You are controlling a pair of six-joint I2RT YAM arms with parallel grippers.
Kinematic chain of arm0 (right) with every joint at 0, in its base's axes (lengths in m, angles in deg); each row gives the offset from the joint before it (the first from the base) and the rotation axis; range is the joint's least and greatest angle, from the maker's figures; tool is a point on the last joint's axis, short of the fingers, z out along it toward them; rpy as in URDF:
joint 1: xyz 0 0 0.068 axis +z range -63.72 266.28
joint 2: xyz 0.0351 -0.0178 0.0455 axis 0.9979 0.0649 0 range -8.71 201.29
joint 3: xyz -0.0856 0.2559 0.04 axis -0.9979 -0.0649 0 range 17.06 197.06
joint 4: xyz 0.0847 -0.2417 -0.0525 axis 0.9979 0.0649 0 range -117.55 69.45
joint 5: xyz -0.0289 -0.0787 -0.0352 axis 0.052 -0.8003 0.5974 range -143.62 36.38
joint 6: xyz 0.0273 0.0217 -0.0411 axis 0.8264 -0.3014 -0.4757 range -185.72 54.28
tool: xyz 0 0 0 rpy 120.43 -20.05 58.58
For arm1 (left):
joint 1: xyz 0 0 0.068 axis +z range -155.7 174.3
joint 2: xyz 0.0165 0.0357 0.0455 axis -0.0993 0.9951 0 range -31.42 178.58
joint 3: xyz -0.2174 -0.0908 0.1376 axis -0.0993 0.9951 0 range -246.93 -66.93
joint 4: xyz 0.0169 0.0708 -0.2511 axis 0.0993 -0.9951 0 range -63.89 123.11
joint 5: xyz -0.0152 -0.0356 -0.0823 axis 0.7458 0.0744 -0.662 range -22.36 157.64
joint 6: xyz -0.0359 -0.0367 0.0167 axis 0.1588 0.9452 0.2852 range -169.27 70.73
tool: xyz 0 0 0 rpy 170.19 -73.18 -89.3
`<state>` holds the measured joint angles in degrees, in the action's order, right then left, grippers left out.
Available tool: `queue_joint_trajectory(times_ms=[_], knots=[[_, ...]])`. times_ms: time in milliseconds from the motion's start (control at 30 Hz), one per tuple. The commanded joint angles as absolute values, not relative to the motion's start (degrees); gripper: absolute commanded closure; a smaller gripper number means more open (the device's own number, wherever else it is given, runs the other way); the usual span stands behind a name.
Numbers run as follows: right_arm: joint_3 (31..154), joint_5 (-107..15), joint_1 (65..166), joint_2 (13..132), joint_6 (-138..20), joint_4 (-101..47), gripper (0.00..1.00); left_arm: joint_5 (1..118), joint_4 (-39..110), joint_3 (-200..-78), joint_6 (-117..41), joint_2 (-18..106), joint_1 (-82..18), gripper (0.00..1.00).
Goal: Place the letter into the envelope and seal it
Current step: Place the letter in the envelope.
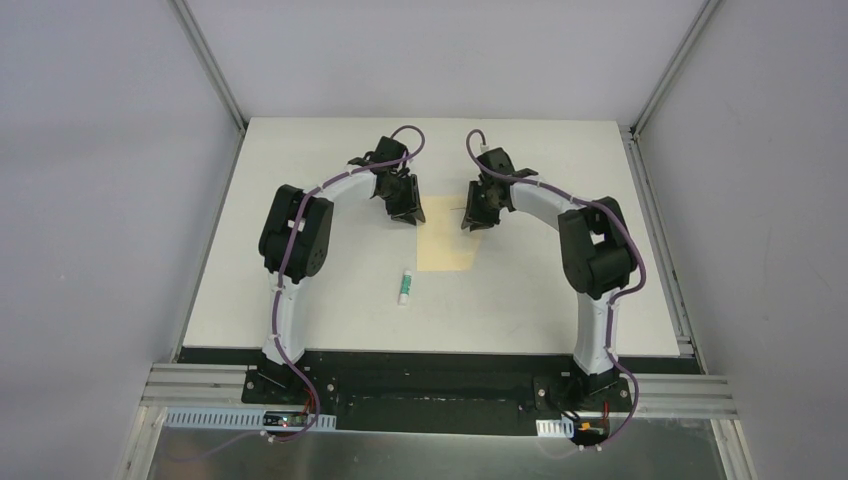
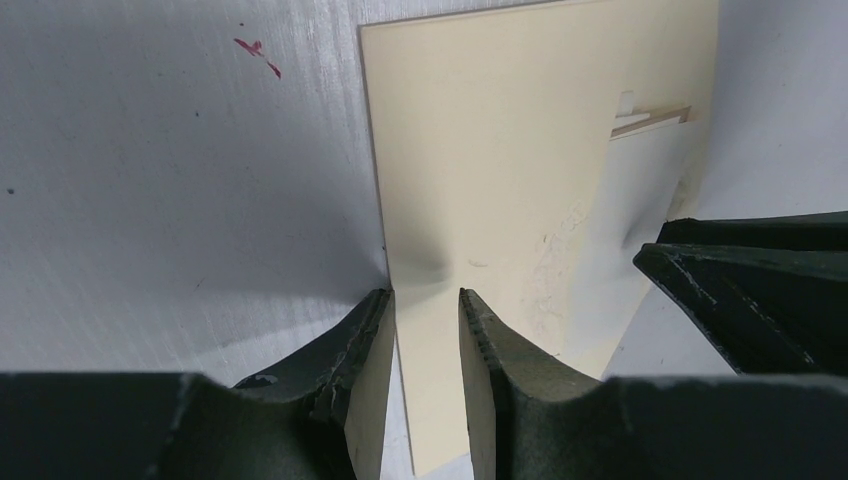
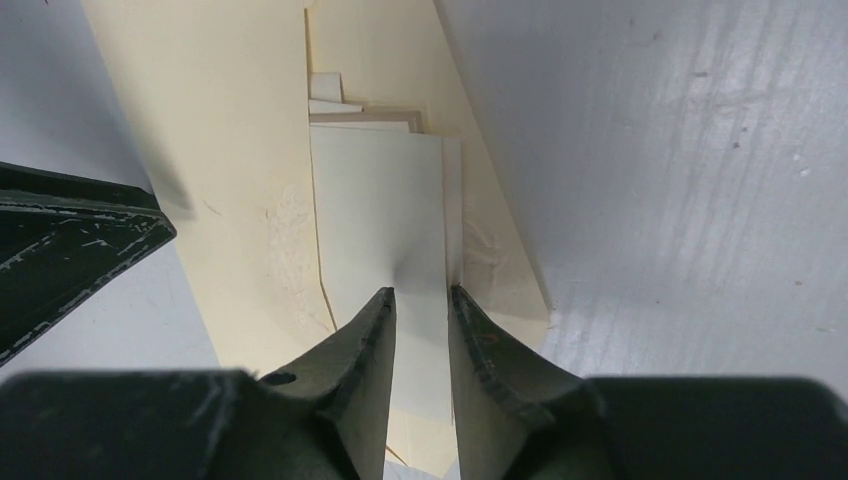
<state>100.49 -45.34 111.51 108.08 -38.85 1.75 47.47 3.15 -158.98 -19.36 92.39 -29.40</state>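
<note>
The yellow-tan envelope [image 1: 446,247] lies flat mid-table, its far end under both grippers. In the left wrist view my left gripper [image 2: 425,295] is tipped down onto the envelope [image 2: 490,150] near its left edge. Its jaws stand a little apart and bare paper shows through the gap. In the right wrist view the paler letter [image 3: 380,200] lies on the envelope [image 3: 220,150], its left side tucked into the opening. My right gripper [image 3: 420,292] presses on the letter's near part, jaws slightly apart, with a small dimple at the tips. The two grippers [image 1: 405,208] [image 1: 478,212] stand side by side.
A small white-green glue tube [image 1: 405,287] lies on the white table [image 1: 300,200] just left of the envelope's near end. A red mark [image 2: 257,50] is on the table surface. Grey walls and metal rails border the table.
</note>
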Motion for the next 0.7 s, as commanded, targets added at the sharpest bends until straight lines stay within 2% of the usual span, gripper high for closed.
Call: queue_joint_trajectory(times_ms=[0, 667], knots=[[103.48, -44.68, 112.43, 108.91, -38.79, 1.30, 0.72, 45.71, 5.24, -160.05, -18.34, 93.06, -30.30, 0.69], [106.92, -43.20, 114.39, 110.95, -37.92, 1.45, 0.71, 45.54, 4.83, -161.80, -17.86, 94.00, -31.19, 0.69]])
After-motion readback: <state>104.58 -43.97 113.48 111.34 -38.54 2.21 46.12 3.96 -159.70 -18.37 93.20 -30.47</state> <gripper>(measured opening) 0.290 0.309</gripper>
